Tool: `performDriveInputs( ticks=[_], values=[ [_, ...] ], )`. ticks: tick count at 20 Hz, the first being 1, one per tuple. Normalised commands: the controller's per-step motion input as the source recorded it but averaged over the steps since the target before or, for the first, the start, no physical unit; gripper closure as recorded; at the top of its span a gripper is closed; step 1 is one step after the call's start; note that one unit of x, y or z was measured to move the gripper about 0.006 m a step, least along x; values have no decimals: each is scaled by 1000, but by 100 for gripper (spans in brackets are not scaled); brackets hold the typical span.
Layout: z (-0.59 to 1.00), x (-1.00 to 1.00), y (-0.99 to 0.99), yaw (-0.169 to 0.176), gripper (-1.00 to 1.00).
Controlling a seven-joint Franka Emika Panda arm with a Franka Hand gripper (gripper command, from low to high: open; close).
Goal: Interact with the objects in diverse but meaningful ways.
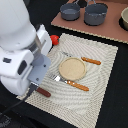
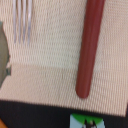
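A dark brown sausage stick (image 1: 44, 93) lies on the striped placemat (image 1: 102, 65) near its front corner, and it fills the wrist view as a long reddish rod (image 2: 90, 45). My gripper (image 1: 35, 88) hangs just beside and above it on the exterior view's left, mostly hidden by the white arm. I cannot tell how the jaws stand. A round red tomato (image 1: 54, 39) rests at the mat's far left edge, next to the arm.
A tan plate (image 1: 72, 68) sits mid-mat with a fork (image 2: 22, 20) and orange-handled cutlery (image 1: 91, 60) beside it. Two grey pots (image 1: 95, 14) stand on a brown board at the back. A green-and-white label (image 2: 87, 121) lies just past the mat edge.
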Motion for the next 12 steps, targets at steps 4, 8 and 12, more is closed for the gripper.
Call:
performDriveInputs(
  ticks=[4, 8, 12],
  values=[
    [-409, 87, -79, -27, -100],
    [121, -54, -294, -125, -100],
    [216, -121, -379, -138, -100]
  ],
)
